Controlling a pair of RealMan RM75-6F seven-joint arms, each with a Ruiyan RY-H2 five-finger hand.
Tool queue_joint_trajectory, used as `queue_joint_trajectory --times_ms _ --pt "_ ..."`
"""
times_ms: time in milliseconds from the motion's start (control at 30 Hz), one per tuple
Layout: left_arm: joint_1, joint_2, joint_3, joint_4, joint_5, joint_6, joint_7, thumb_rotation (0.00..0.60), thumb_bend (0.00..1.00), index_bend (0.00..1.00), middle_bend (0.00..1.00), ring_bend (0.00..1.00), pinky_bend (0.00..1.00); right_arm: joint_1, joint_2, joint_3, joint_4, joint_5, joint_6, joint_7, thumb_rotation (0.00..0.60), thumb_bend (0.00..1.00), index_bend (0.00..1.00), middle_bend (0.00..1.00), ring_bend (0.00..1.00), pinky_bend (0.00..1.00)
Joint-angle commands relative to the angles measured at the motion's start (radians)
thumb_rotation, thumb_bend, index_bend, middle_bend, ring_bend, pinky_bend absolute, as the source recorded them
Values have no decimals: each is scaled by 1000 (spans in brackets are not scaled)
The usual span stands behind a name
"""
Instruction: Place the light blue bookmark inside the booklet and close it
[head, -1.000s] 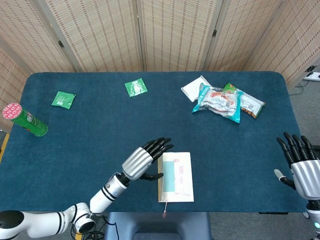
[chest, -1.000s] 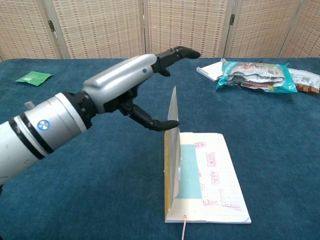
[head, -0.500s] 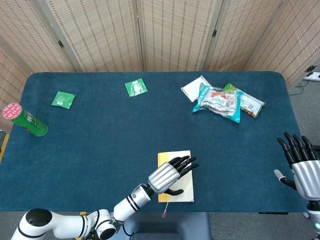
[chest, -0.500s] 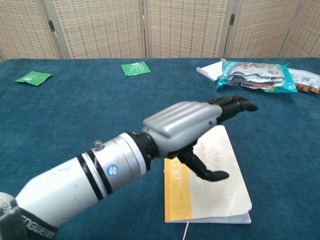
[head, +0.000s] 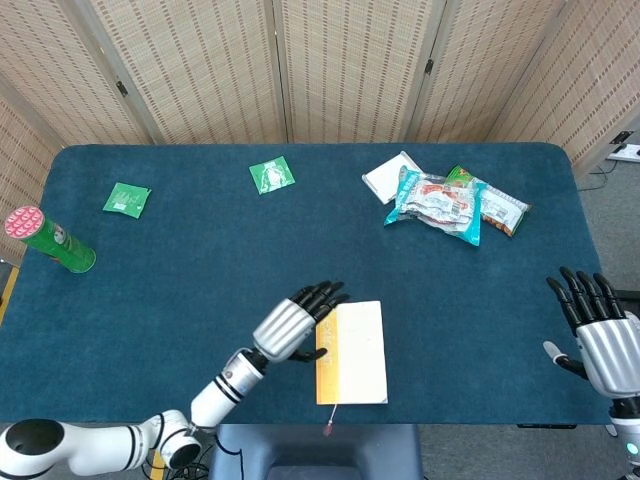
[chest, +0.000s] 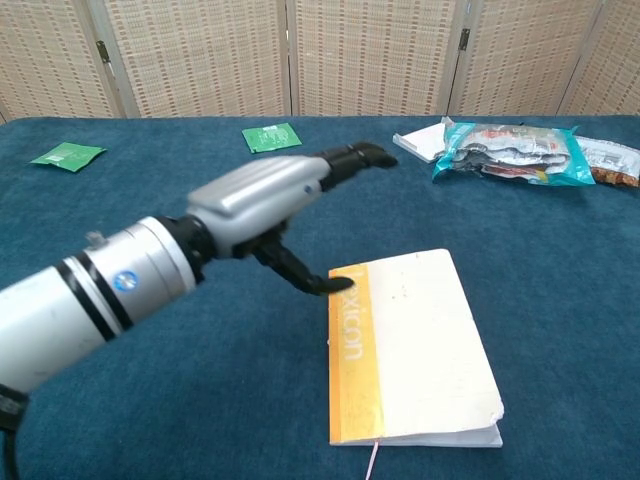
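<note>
The booklet lies closed near the table's front edge, cream cover up, with an orange spine strip on its left side. The light blue bookmark is hidden; only a thin pink ribbon trails from the booklet's front edge. My left hand hovers just left of the booklet, fingers apart and stretched out, holding nothing, thumb tip close to the spine. Open too, my right hand waits at the table's front right edge.
Snack packets and a white pad lie at the back right. Two green sachets sit at the back left, and a green can lies at the far left. Folding screens stand behind the table.
The cover stood upright a second ago with the bookmark showing inside. My left hand pushed it down flat, then drew back to the left. The right hand barely moved.
</note>
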Motion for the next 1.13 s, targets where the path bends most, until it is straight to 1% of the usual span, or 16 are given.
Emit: queue_joint_trajectory --times_ms 33,133,267,300,367,467,600,700,800,967,1133 --pt "71 130 2 -61 -20 71 -19 600 246 0 0 0 197 1 -1 0 2 0 -5 0 600 98 0 0 0 0" --pt "115 193 10 -67 -31 112 -22 600 246 0 0 0 197 3 2 -2 3 7 -19 -6 600 101 0 0 0 0" --pt "185 310 26 -111 -82 142 -14 600 246 0 0 0 197 8 18 -5 -6 25 -53 -5 600 132 0 0 0 0" --pt "201 331 30 -117 -90 153 -12 600 246 0 0 0 197 9 18 -3 -4 25 -52 0 600 157 0 0 0 0" --pt "240 372 42 -125 -105 183 -7 600 246 10 0 0 197 10 16 -4 8 16 -48 25 600 248 0 0 0 0" --pt "295 418 67 -131 -111 227 -5 600 246 40 0 0 197 7 14 -8 22 16 -47 62 600 282 0 0 0 0" --pt "364 475 107 -145 -112 275 4 600 246 69 0 0 197 -7 13 -12 29 24 -37 78 600 261 0 0 0 0" --pt "412 519 133 -173 -118 303 25 600 246 70 0 0 197 -21 19 -18 25 31 -31 89 600 204 0 0 0 0" --pt "454 548 157 -201 -111 333 41 600 246 81 0 0 197 -34 22 -23 21 41 -29 95 600 167 0 0 0 0" --pt "511 571 180 -240 -110 372 74 600 246 95 0 0 197 -51 20 -29 14 61 -34 109 600 162 0 0 0 0" --pt "561 579 195 -279 -103 410 96 600 246 95 0 0 197 -51 7 -33 21 51 -39 129 600 162 0 0 0 0"
